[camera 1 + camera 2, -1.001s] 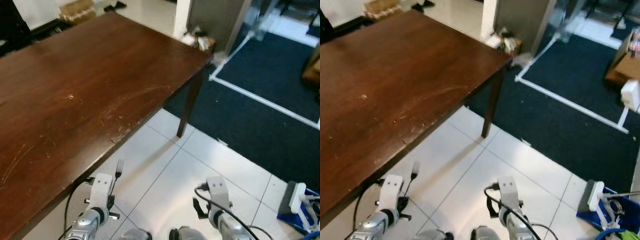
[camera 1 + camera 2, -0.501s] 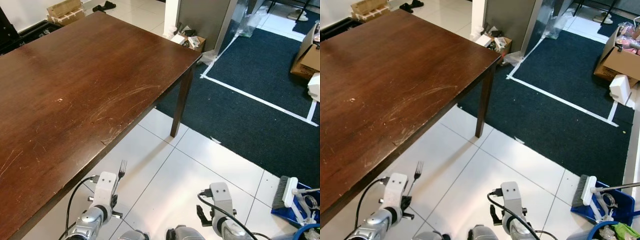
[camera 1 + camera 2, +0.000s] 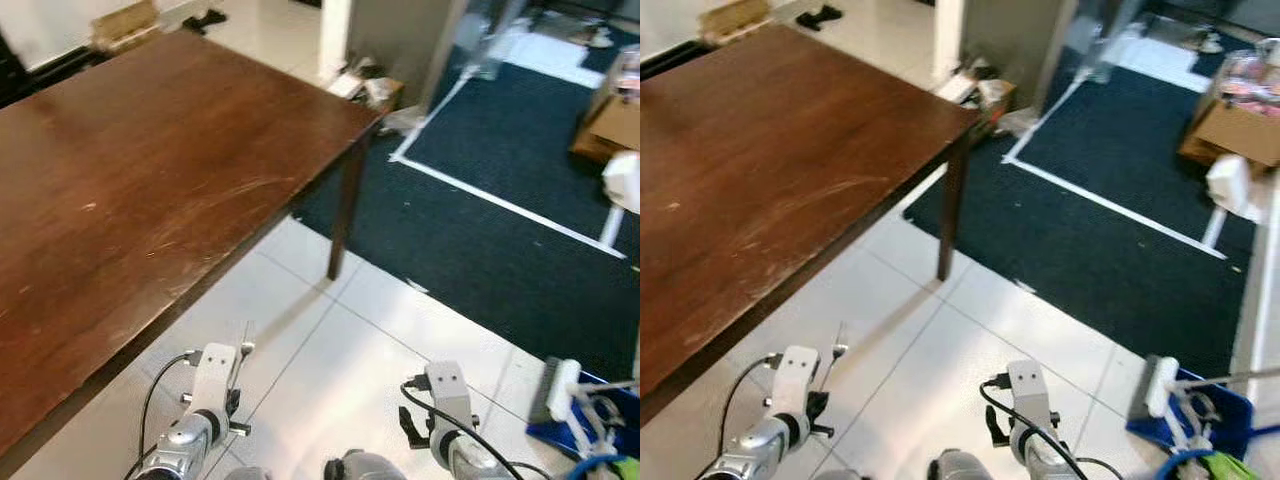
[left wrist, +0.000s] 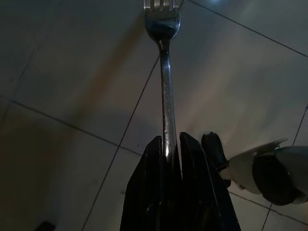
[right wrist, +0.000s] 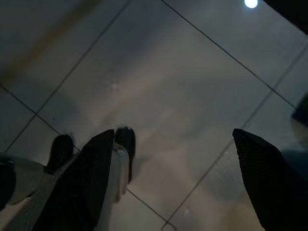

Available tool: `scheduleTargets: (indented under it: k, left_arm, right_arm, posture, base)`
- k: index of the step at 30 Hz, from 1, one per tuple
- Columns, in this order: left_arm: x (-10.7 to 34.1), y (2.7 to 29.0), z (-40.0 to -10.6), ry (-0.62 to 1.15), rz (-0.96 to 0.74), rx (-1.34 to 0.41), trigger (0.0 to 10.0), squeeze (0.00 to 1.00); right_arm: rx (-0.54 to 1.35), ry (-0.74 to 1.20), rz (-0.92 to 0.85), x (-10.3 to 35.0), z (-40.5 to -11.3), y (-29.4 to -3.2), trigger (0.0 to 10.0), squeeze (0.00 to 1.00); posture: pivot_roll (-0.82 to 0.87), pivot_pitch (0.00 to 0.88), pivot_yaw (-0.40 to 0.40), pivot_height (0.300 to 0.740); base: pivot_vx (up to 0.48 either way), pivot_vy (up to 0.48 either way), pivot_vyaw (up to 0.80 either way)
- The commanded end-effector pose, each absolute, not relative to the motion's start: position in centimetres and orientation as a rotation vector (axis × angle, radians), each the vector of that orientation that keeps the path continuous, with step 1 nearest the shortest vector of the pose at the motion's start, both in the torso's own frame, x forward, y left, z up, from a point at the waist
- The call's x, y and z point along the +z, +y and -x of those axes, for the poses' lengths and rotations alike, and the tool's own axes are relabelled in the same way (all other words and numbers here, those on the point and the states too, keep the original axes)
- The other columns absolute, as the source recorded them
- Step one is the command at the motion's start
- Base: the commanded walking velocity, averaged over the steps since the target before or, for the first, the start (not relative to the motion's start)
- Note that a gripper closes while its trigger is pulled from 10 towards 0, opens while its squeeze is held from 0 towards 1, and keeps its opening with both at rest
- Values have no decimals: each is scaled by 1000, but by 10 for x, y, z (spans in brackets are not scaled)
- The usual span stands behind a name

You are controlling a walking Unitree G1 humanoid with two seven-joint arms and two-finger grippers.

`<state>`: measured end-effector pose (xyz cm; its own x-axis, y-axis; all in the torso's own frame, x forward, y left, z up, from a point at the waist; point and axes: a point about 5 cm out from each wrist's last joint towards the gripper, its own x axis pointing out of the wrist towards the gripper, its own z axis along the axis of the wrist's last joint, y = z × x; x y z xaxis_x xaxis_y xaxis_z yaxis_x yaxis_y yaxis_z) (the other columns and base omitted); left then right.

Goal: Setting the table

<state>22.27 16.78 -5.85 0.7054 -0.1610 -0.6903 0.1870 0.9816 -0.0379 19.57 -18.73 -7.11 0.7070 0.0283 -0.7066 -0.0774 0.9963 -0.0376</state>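
A bare dark brown wooden table (image 3: 150, 170) with scratch marks takes up the left half of the eye views. My left arm (image 3: 208, 385) hangs low over the white floor tiles beside the table's near edge. Its gripper (image 4: 168, 143) is shut on the handle of a silver fork (image 4: 163, 72), whose tines point away from the wrist. The fork (image 3: 837, 352) appears blurred above that arm. My right arm (image 3: 446, 395) hangs low over the tiles too. Its gripper (image 5: 173, 134) is open, with only floor between the fingers (image 5: 98, 163).
The table's leg (image 3: 342, 215) stands at the corner where tiles meet a dark blue carpet (image 3: 500, 260) with a white tape line (image 3: 500, 205). Cardboard boxes (image 3: 1235, 125) sit far right, clutter (image 3: 370, 88) by a grey pillar, a brush and blue bin (image 3: 1180, 400) at lower right.
The whole picture has shifted and blurred, so the camera moved. Both arms keep their low pose, and the fork stays in the left gripper.
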Motion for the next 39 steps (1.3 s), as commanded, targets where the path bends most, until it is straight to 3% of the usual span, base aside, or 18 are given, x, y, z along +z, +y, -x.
scheduleTargets:
  k: [1, 8, 17, 39]
  left_arm:
    - [-62, 174, -217, 787, -26, -161, 10000, 0]
    - [-65, 177, -213, 825, -35, -152, 10000, 0]
    - [-81, 183, -189, 997, -100, -150, 10000, 0]
    - [-79, 183, -193, 976, -43, -95, 10000, 0]
  right_arm:
    - [58, 807, 54, -75, -191, -186, 10000, 0]
    - [63, 819, 53, -75, -190, -185, 10000, 0]
    - [74, 930, 50, -85, -178, -183, 10000, 0]
    - [84, 936, 55, -83, -184, -181, 10000, 0]
  posture:
    - [27, 83, 15, 740]
    - [29, 82, 15, 740]
    - [23, 81, 23, 740]
    - [32, 77, 8, 740]
  base:
    - [0, 0, 0]
    - [0, 0, 0]
    - [0, 0, 167]
    - [0, 0, 800]
